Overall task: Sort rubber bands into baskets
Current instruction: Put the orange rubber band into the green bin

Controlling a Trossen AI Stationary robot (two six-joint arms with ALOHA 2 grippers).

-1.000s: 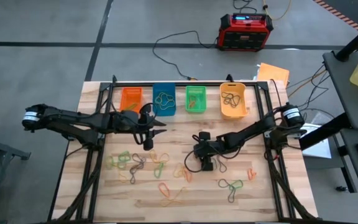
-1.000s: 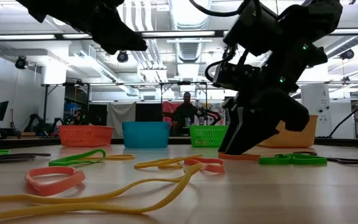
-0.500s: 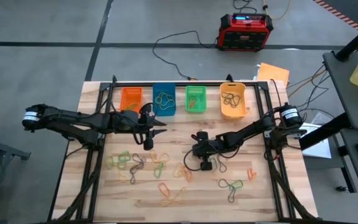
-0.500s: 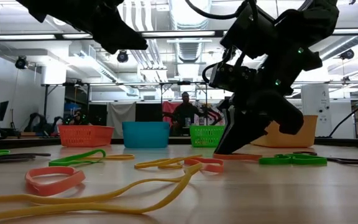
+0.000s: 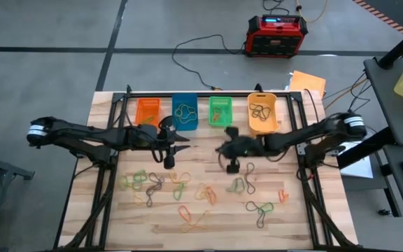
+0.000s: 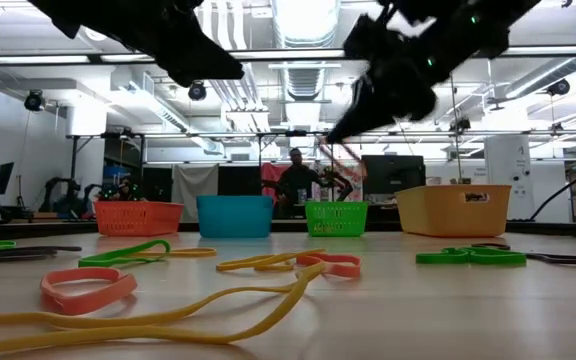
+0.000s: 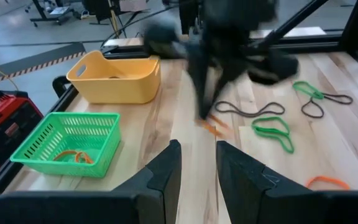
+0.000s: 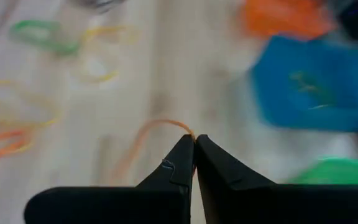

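Note:
Many rubber bands (image 5: 180,185) in green, orange, yellow and dark colours lie loose on the wooden table. Along the far edge stand four baskets: orange (image 5: 147,110), blue (image 5: 185,112), green (image 5: 220,110) and a larger yellow-orange one (image 5: 262,112). My right gripper (image 5: 220,149) hangs above mid-table, in front of the green basket, shut on a thin orange rubber band (image 8: 157,127). My left gripper (image 5: 182,138) hovers in front of the blue basket, open, with nothing between its fingers (image 7: 166,171). My right gripper pinches one spot of the orange rubber band (image 8: 182,127) between its two fingertips. The fingers slant down from the table's right side. The rest of the band (image 7: 214,127) hangs slack below them, clear of the table.
A red-and-black box (image 5: 276,35) with cables sits on the floor beyond the table. Black frame rails run along the table's left, right and far sides. A person (image 6: 298,180) stands far behind the baskets. Bare wood lies between the baskets and the scattered bands.
My right gripper, down on the table among the bands a second ago, has risen and moved toward the far edge and the green basket, tipping closer to level. The orange band has come up off the table with it. My left arm has kept still.

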